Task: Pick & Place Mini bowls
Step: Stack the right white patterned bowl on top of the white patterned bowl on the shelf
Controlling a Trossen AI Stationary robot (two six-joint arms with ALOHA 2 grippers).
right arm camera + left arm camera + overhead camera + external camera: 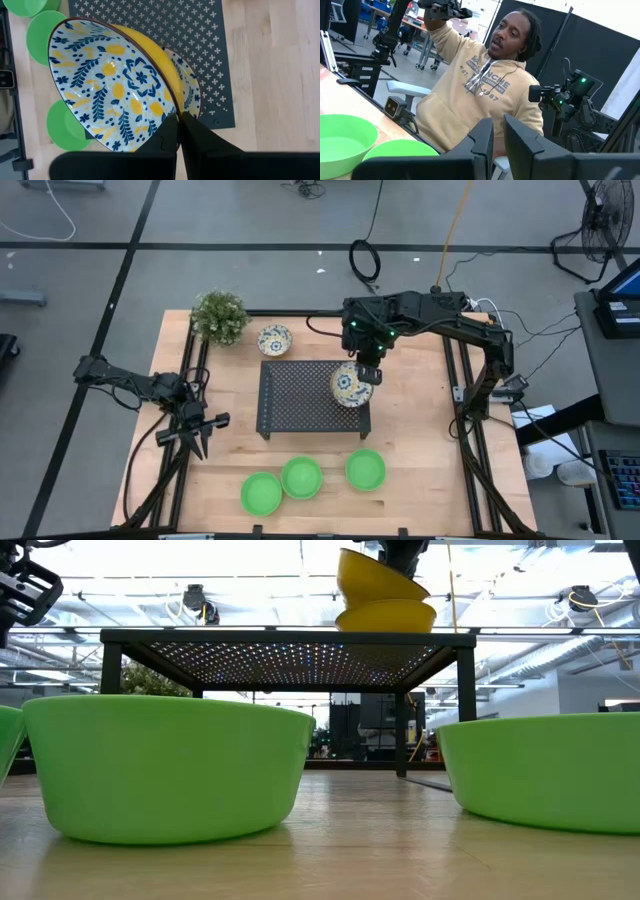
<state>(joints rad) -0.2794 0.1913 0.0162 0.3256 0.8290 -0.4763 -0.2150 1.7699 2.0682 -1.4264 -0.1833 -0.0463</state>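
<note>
Green bowls fill the front of the low view, one (pixel 170 765) at left and another (pixel 545 770) at right, both standing on the table (pixel 420 450); from above I count three of them in a row along the near edge, the third (pixel 261 493) at the left end, touching the middle one. Behind them stands the black rack (pixel 300 395), and over its right end my right gripper (pixel 366 372) is clamped on the rim of a patterned bowl (pixel 112 82), jaws shut on it, so the bowl hangs tilted with its blue-and-yellow inside facing my wrist camera. Just beneath it a second patterned bowl (pixel 187 90) sits on the rack; in the low view the held bowl's yellow underside leans on or just above this one, and I cannot tell if they touch. A third patterned bowl (pixel 274 339) rests on the table beyond the rack, beside the plant (pixel 220 316) at the far left corner. My left gripper (pixel 197 431) waits over the table's left side, well apart from the rack, its fingers (pixel 482 145) nearly shut with a narrow gap. Past them a person (pixel 485 85) in a tan hoodie sits beyond the table.
</note>
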